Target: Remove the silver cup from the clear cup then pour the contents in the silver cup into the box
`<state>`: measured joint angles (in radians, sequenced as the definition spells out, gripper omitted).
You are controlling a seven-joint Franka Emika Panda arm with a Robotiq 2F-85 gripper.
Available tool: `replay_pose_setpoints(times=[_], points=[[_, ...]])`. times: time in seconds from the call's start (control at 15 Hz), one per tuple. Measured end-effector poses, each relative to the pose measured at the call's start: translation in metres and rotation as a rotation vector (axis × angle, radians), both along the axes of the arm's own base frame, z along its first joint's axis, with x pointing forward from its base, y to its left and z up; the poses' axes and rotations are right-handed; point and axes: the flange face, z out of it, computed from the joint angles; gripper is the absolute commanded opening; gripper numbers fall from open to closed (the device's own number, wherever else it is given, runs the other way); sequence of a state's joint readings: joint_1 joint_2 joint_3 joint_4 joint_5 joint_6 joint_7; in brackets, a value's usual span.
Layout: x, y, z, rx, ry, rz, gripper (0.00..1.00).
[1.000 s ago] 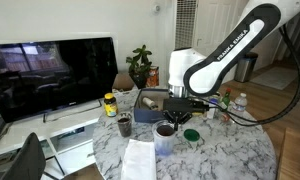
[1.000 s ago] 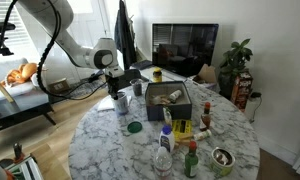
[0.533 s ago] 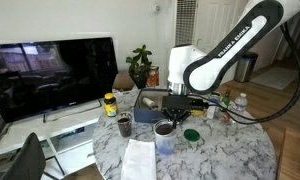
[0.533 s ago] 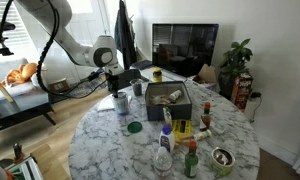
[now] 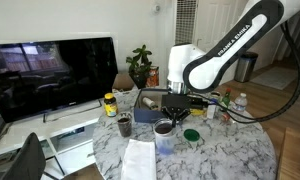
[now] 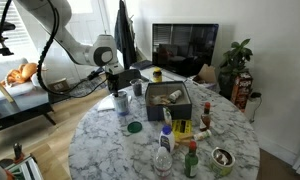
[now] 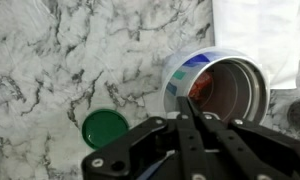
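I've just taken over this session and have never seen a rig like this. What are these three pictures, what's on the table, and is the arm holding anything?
The machine is a single white robot arm with a two-fingered gripper at its end. Two pictures come from cameras standing in the room, on different sides of the round marble table. The third comes from a camera on the wrist, looking down past the gripper. Just under the gripper stands the silver cup, nested in the clear cup, with something reddish inside it. Nearby are a green lid, white paper, a smaller dark cup and the blue-grey box. The fingers are closed on the cup's rim. The silver cup is not yet lifted out.
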<state>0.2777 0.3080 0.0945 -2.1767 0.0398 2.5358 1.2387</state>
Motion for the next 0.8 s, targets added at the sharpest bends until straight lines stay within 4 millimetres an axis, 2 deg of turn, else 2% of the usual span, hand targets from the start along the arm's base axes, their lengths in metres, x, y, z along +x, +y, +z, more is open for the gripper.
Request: replay_pose_setpoints(times=[0.27,0.8], points=[[0.003,-0.004,0.009,0.006,-0.014,-0.01,0.01],[0.007,-0.019,0.043,0.066,-0.054,-0.049,0.01]])
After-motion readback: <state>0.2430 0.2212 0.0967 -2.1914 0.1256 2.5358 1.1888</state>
